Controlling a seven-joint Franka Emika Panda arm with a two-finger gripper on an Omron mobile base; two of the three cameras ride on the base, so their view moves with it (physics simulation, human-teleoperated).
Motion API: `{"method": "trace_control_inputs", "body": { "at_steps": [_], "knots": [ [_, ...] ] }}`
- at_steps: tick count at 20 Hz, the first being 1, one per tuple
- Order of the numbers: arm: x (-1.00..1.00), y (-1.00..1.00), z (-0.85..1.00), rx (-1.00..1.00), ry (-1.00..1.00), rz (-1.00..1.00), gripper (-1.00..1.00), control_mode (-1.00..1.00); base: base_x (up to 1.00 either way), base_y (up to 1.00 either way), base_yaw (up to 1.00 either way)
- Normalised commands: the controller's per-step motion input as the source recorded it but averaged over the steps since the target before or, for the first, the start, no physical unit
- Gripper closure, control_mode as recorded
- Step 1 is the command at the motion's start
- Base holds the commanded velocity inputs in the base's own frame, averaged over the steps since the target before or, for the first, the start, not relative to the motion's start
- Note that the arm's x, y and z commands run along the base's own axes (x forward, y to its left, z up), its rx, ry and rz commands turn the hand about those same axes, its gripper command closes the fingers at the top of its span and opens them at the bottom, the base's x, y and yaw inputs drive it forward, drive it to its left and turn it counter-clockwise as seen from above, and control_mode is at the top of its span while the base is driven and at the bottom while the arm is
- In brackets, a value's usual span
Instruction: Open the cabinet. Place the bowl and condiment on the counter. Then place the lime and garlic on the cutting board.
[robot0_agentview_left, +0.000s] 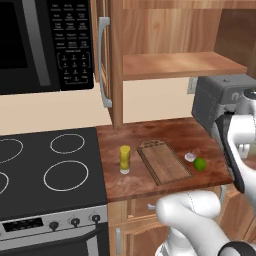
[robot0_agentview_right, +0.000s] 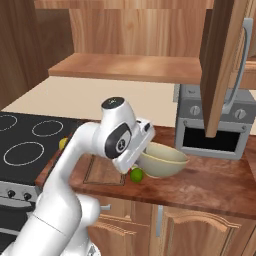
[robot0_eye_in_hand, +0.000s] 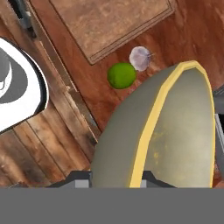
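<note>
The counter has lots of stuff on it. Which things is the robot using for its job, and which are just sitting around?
For the job: cabinet, bowl in the claw, yellow condiment, lime, garlic, cutting board, counter.

Just there: stovetop, microwave, toaster oven.

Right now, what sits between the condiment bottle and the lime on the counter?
The cutting board lies between the condiment bottle and the lime, with the garlic beside the lime, in the left base view.
</note>
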Motion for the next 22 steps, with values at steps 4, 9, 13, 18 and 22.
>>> {"method": "trace_control_inputs", "body": {
  "at_steps": [4,9,13,18,22],
  "knots": [
    [0.11,-0.70,-0.58,0.00,0.00,0.20,1.00,-1.00,0.00,0.00,0.00],
    [0.23,-0.67,-0.39,0.00,0.00,0.16,1.00,-1.00,0.00,0.00,0.00],
    [0.18,-0.57,-0.29,0.00,0.00,0.07,1.00,-1.00,0.00,0.00,0.00],
    [0.26,-0.54,-0.36,0.00,0.00,0.05,1.00,-1.00,0.00,0.00,0.00],
    [0.28,-0.44,-0.30,0.00,0.00,0.04,1.00,-1.00,0.00,0.00,0.00]
  ]
}}
